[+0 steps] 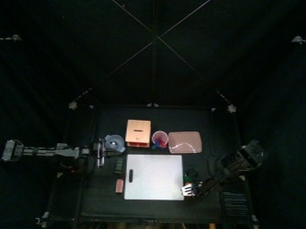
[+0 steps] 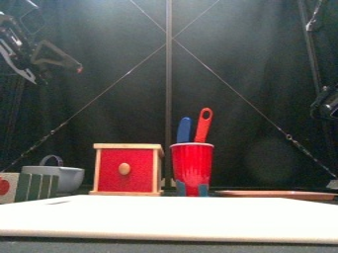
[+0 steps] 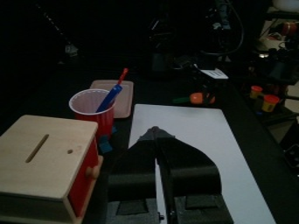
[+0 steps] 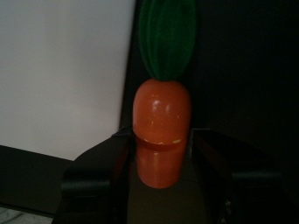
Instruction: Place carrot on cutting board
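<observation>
Black curtains closed off the pen at the back and sides, and the small black table [image 1: 89, 192] sat at its middle, as I logged it.

Item, cutting board [image 1: 157, 177]: plain white, flat, lying at the table's front, bare on top so far as I could see. I judged it kept clear to receive the carrot.

Item, carrot [image 4: 163, 122]: orange body, green top [image 4: 167, 33], lying on the dark table just beside the board's edge [image 4: 70, 79], not on it. Its blunt end pointed into the right gripper, which suited a straight grasp along its length.

Item, right gripper [image 4: 162, 162]: jaws apart, one on each side of the carrot's lower end. Whether they already pressed on it I could not tell; I counted the carrot as not yet lifted.

Item, left gripper [image 3: 163, 175]: jaws drawn close together with only a thin slit between them, nothing held, held still above the table's left side, left of the board, out of the other arm's way.

Item, wooden box [image 2: 126, 168] with red front, red cup [image 2: 192, 168] holding blue and red utensils, pinkish dish [image 1: 184, 142], grey bowl [image 2: 55, 175]: ranged along the back, apart from the board.

Remaining, by my judgement: close, lift, carry sideways onto the white surface.
</observation>
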{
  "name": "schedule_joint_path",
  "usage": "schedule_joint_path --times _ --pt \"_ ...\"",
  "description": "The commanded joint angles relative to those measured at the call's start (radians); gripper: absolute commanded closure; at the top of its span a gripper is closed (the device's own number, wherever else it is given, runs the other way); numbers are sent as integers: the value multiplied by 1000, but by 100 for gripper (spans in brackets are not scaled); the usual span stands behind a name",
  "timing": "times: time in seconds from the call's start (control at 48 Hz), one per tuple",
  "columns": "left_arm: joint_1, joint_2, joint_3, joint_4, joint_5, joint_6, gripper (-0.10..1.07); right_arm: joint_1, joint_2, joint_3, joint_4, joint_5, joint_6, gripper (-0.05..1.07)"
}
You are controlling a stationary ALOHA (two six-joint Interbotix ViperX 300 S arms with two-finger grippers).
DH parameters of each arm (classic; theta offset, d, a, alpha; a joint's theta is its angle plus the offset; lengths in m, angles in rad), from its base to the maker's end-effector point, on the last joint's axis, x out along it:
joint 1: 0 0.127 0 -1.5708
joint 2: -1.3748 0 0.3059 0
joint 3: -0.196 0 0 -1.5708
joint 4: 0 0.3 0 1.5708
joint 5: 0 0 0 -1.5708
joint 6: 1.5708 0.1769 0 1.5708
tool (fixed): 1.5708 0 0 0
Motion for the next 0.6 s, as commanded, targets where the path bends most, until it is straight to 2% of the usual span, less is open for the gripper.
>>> schedule_joint_path --times 0.0,0.292,0.583 --pt "5 3 -15 2 -9 0 69 -49 -38 -43 -60 -2 -3 39" --pt "6 2 -15 3 -9 2 69 -219 -6 -179 -288 3 -14 39" --pt "8 2 -15 3 -8 0 69 -321 94 -311 -330 -3 -9 39"
